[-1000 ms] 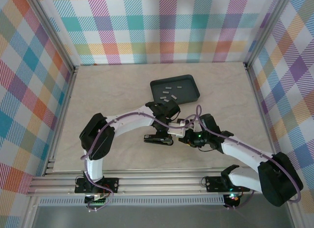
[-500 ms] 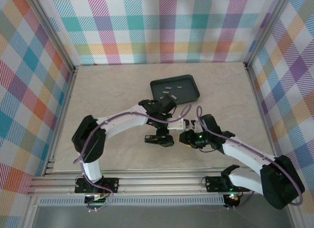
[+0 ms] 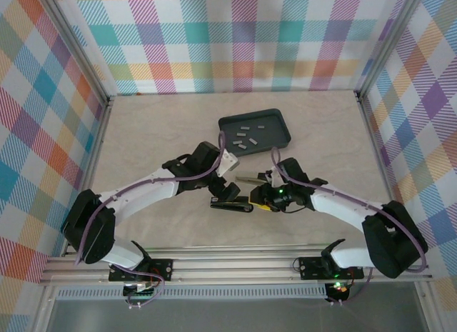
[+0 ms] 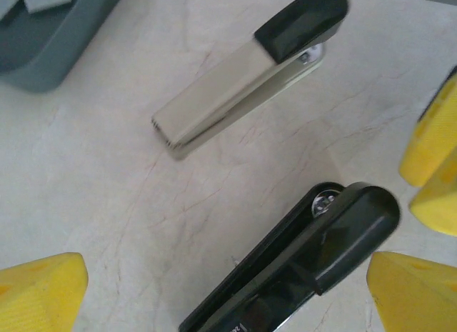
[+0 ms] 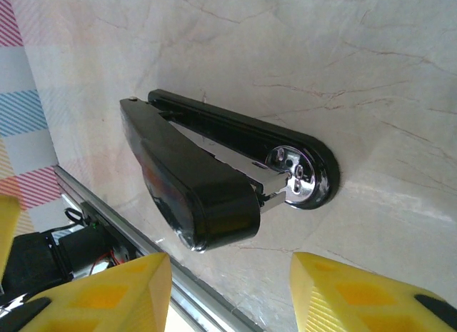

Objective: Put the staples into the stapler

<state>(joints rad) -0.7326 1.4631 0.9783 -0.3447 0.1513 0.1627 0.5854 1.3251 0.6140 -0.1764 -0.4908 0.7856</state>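
1. The stapler (image 3: 230, 203) lies flat mid-table, long axis running left to right, with its mouth end toward the right gripper (image 5: 228, 289).
2. The staples (image 3: 243, 138) sit in the dark tray (image 3: 282, 136) behind it.
3. The left gripper (image 4: 228, 293) gapes wide and holds nothing; the right gripper is partly parted and holds nothing either.

No text, label, brand, number or sign is showing legibly anywhere, neither on the black stapler (image 4: 321, 239) nor on the dark tray (image 3: 277, 134) in the upper middle of the top view.
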